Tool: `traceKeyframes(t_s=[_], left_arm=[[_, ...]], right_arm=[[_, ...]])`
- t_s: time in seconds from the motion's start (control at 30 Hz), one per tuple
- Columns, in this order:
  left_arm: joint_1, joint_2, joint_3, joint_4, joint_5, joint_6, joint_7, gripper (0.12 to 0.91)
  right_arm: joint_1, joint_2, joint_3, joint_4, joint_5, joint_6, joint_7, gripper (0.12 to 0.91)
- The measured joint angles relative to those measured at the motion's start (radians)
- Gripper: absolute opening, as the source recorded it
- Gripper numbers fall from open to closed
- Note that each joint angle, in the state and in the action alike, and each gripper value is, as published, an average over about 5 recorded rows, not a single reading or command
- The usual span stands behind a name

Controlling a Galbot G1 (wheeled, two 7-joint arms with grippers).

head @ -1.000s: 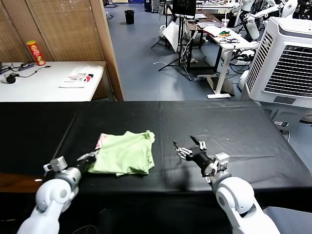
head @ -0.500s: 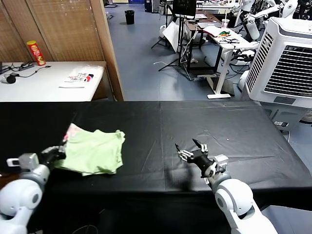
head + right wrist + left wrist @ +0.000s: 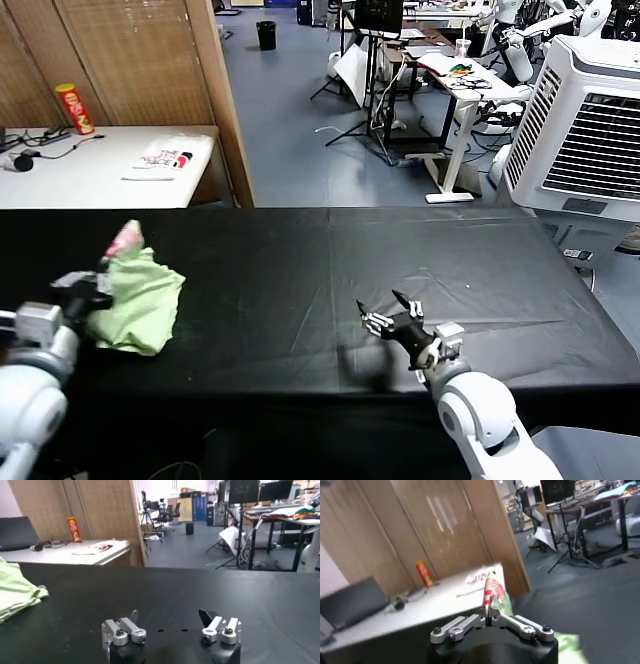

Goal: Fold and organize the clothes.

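Black cloth covers the long table (image 3: 400, 260) from left to right. Folded green shirt (image 3: 140, 300) hangs from the raised left gripper at the far left, its red-and-white print (image 3: 122, 240) standing up. Left gripper (image 3: 85, 295) is clenched on the shirt's left edge, apparently by a thin fold. Right gripper (image 3: 392, 320) idles near the front, spread wide and holding nothing. To park the bundle neatly, lower it flat before letting go, so the layers stay stacked.
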Motion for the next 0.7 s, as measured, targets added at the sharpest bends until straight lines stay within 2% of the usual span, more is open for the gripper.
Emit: traceKeyframes(t_s=[0.1,0.2,0.3,0.4,0.47,0.53,0.7], left_arm=[[-0.026,-0.054,0.108,-0.041,-0.041,0.005,-0.029,0.138],[-0.081,-0.116,0.251,-0.038,-0.035,-0.004,-0.041,0.138],[-0.149,-0.187,0.391,0.003,-0.021,-0.019,-0.035,0.138],[-0.200,-0.256,0.495,0.054,0.009,-0.027,-0.006,0.149],[-0.217,-0.289,0.539,0.077,0.038,-0.028,0.026,0.203],[-0.227,-0.307,0.567,0.088,0.057,-0.033,0.056,0.291],[-0.233,-0.317,0.588,0.094,0.067,-0.075,0.120,0.560]], right_arm=[[-0.016,0.004,0.011,0.009,-0.002,0.000,0.000,0.798],[-0.032,0.012,0.021,0.019,-0.002,0.000,-0.001,0.798],[-0.047,0.013,0.024,0.029,-0.001,-0.004,-0.005,0.798],[-0.059,0.005,0.024,0.040,0.019,-0.015,-0.010,0.798],[-0.062,-0.003,0.022,0.045,0.038,-0.024,-0.014,0.798],[-0.061,-0.009,0.016,0.046,0.051,-0.032,-0.019,0.798],[-0.049,-0.016,0.000,0.036,0.089,-0.055,-0.020,0.798]])
